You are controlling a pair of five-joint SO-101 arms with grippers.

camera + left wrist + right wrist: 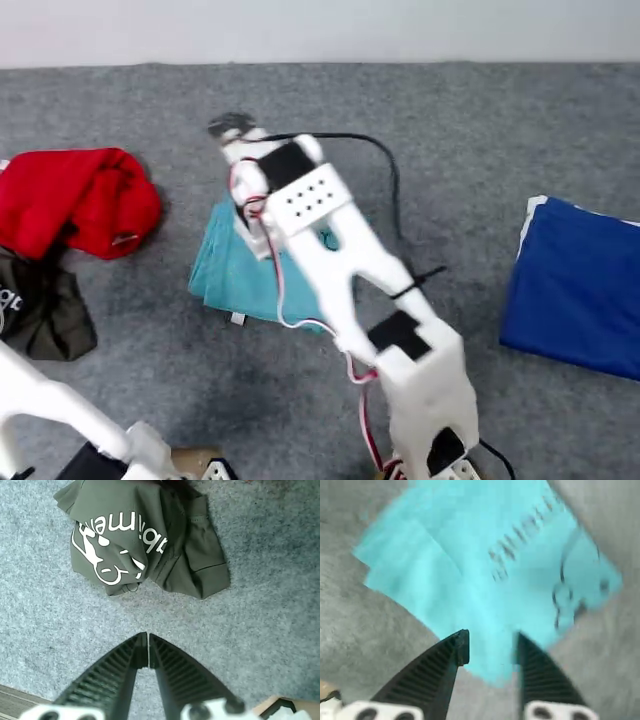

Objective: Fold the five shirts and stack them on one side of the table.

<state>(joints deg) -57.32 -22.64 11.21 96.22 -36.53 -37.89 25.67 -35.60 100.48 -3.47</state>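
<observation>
While the right arm (340, 260) stands stretched out over the middle of the grey table (480, 150), its gripper (490, 647) hangs just above the teal shirt (240, 275), with the two black fingers set apart at a medium gap and nothing between them. In the right wrist view the fingertips sit over one edge of the teal shirt (485, 570), which lies flat with dark print on it and a fold line across it. The left arm (60, 405) is raised at the near left corner of the table. Its gripper (149, 647) is closed, the ribbed fingers pressed together at the tips and holding nothing, and it points down at bare table a little short of the olive shirt (145, 540). That olive shirt (45, 305) lies crumpled at the left side, white print showing, and touches the red shirt (80, 200), which is bunched up just behind it. The blue shirt (580, 290) lies flat at the right edge, well apart from the others.
</observation>
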